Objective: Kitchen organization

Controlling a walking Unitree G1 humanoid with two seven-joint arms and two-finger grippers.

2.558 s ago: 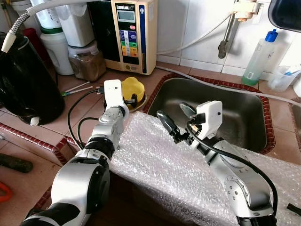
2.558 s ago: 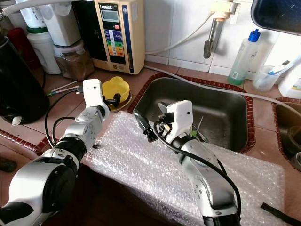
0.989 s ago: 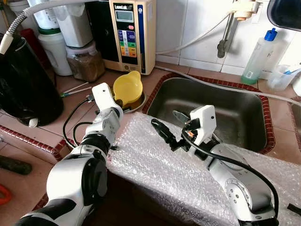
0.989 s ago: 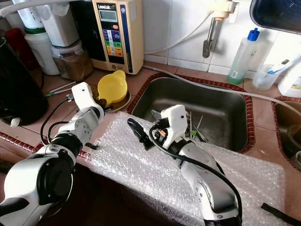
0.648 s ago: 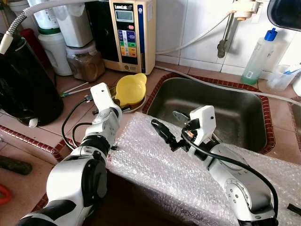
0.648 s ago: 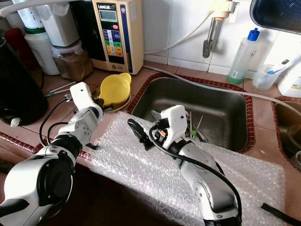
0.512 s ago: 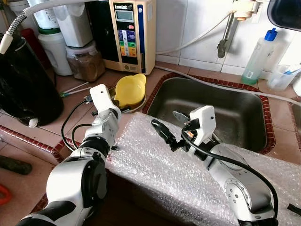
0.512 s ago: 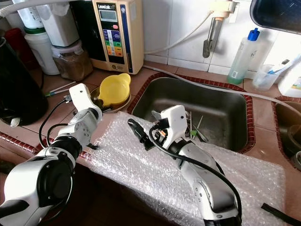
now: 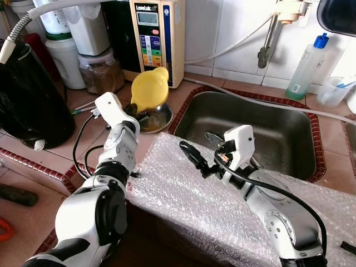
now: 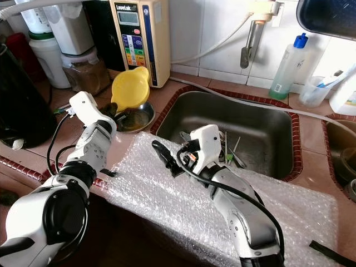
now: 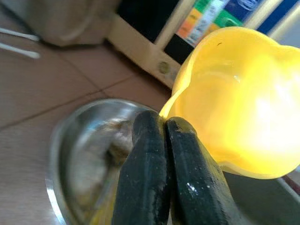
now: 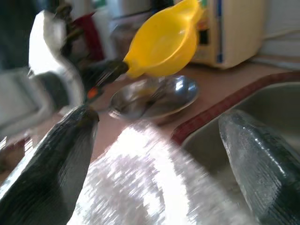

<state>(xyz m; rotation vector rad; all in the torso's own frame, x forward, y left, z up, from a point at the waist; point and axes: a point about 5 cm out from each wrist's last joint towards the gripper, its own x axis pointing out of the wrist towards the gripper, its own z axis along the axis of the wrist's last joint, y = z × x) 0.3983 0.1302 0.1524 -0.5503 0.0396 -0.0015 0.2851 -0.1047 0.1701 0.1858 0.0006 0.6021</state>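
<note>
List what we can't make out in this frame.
- Contents of the metal dish: too small in the eye views, blurred in the left wrist view.
- Utensils in the sink: partly behind the right end effector.
- Dark object: cut off by the top edge.

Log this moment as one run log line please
left gripper: shut on yellow bowl, lifted above steel dish | right gripper: open, over bubble wrap
</note>
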